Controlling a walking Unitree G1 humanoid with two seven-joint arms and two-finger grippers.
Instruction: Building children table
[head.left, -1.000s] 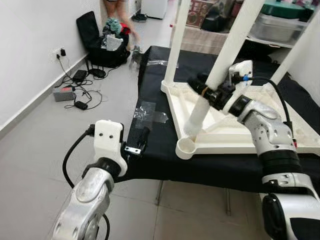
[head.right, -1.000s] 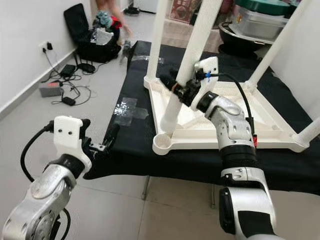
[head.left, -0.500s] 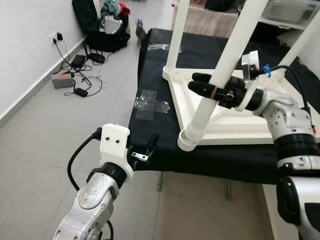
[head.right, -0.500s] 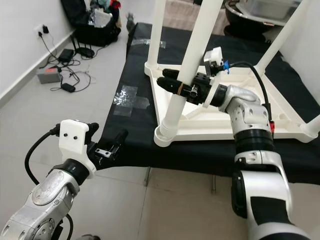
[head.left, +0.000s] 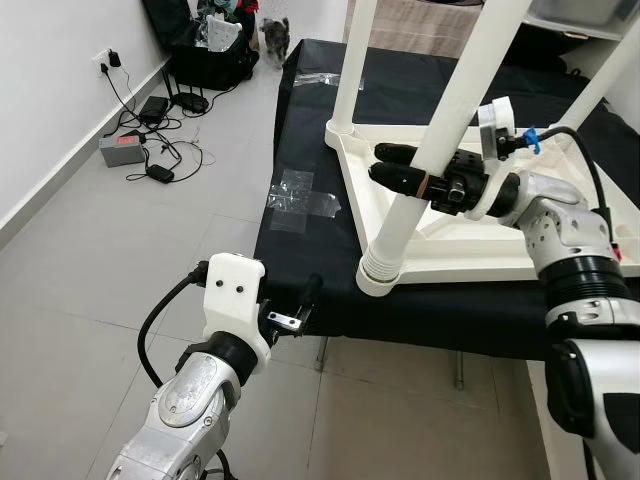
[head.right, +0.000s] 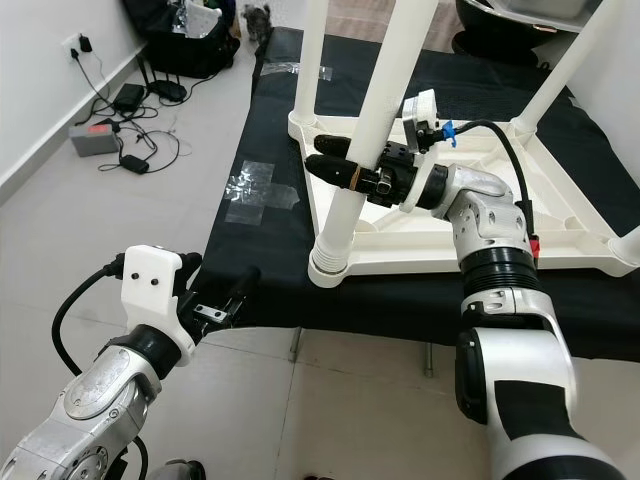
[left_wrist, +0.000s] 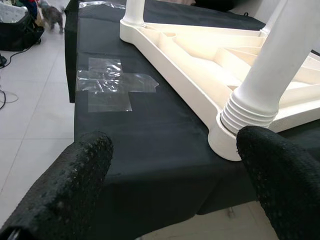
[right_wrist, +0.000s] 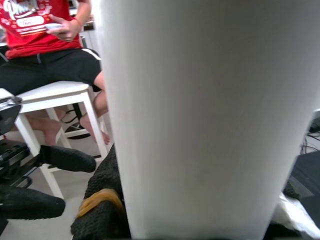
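Note:
A white children's table (head.left: 470, 250) lies upside down on a black-covered surface (head.left: 300, 250). Its near-left leg (head.left: 440, 140) leans, and the ribbed foot (head.left: 380, 262) sits in the corner socket. My right gripper (head.left: 383, 164) is shut on this leg at mid-height, fingertips poking past it on the left. In the right wrist view the leg (right_wrist: 200, 115) stands between the fingers (right_wrist: 97, 210). My left gripper (left_wrist: 170, 175) hangs open, low at the surface's front edge, left of that corner and holding nothing. Two more legs (head.left: 355, 60) stand upright farther back.
Clear tape patches (head.left: 300, 195) are stuck on the black cover. By the left wall lie cables and adapters (head.left: 150, 140), a black bag (head.left: 200, 50) and a small animal (head.left: 272, 30). A person in a red shirt (right_wrist: 45, 45) sits on a white stool.
A second ago the corner socket was empty and the leg's foot rested inside the frame. My right gripper has brought the foot into the socket. The view has also shifted.

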